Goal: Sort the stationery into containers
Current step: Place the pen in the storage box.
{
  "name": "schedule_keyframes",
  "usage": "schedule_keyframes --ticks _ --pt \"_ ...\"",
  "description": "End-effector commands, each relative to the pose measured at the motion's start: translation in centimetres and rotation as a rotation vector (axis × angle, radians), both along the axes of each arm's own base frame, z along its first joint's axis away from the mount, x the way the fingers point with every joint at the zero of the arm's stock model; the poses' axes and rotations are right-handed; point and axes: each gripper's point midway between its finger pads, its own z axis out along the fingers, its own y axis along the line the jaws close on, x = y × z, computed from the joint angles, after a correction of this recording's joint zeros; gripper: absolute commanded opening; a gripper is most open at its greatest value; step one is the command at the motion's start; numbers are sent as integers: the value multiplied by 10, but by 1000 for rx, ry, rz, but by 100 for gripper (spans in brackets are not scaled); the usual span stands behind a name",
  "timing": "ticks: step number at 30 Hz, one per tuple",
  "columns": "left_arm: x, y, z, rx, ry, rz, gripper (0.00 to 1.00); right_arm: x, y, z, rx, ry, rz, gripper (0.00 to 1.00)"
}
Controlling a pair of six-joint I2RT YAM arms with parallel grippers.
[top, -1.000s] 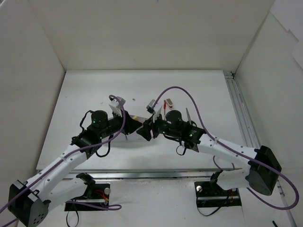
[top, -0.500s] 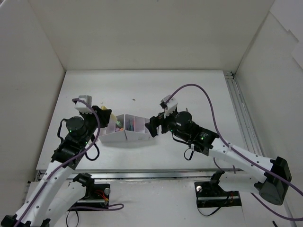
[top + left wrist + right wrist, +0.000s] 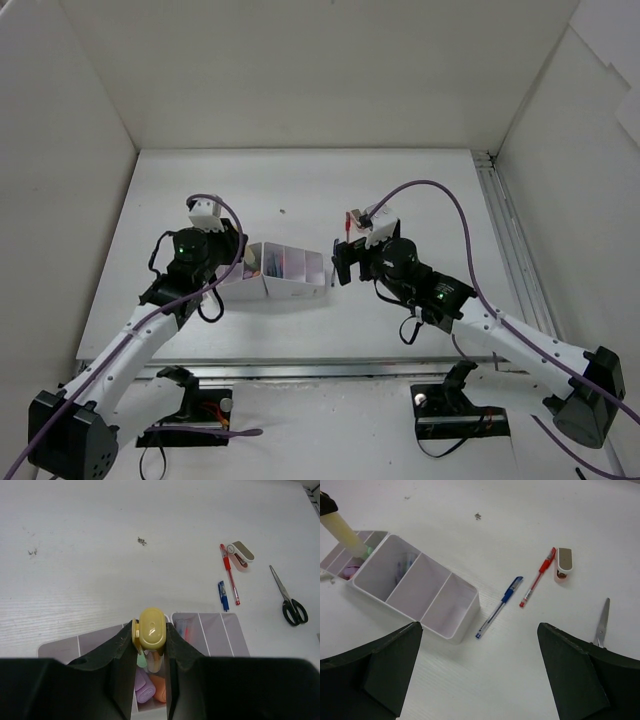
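Note:
My left gripper (image 3: 150,636) is shut on a yellow marker (image 3: 152,624), held upright over the left part of the white containers (image 3: 212,631). In the compartment below lie a purple marker (image 3: 141,690), an orange one (image 3: 159,689) and a green one. In the right wrist view my right gripper (image 3: 480,627) stands open above the table, just right of the containers (image 3: 462,620). A blue pen (image 3: 501,606), a red pen (image 3: 538,577) and black-handled scissors (image 3: 601,623) lie on the table there. From above, the containers (image 3: 296,289) sit between my left gripper (image 3: 237,262) and right gripper (image 3: 340,264).
A small white and red item with a grey top (image 3: 563,564) lies beside the red pen. Small dark specks (image 3: 142,541) mark the table farther back. White walls enclose the table on three sides, and a metal rail (image 3: 510,240) runs along its right edge.
The right gripper has moved away from over the containers. The left gripper swung left, then came back to the left end with the yellow marker. The right gripper opened wide.

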Motion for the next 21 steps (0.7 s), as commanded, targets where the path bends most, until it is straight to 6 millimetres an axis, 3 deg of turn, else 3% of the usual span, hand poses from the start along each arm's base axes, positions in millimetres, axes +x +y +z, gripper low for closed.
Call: schedule_keyframes --ticks 1,5,6,7,9,10,12,13,15,18,21 --pt "10 -7 14 -43 -77 -21 0 8 -14 11 19 -36 -79 98" --pt "7 -11 -7 -46 -9 -37 0 12 -20 5 2 -23 -112 98" --pt "6 -12 -12 -52 9 -36 5 12 -19 3 -4 -20 -110 98" --pt "4 -12 -16 -53 18 -39 25 13 -21 3 -4 -18 -117 98" --pt "0 -12 -21 -57 41 -43 43 15 -21 0 -15 -12 -121 98" --pt "-3 -11 -19 -64 34 -41 56 14 -20 -1 -17 -9 -116 98" --pt "-8 -11 -17 -69 33 -46 69 17 -20 -5 -31 0 -126 98" --pt "-11 -9 -10 -73 14 -44 83 18 -20 -5 -34 2 -128 98" --pt "-17 -11 -4 -71 9 -49 99 20 -19 -10 -48 15 -134 98" --pt "-25 -4 17 -73 -34 -27 99 30 -26 -17 -31 49 -215 98" --pt "-35 6 25 -62 -22 5 99 46 -35 -31 -19 124 -310 98"
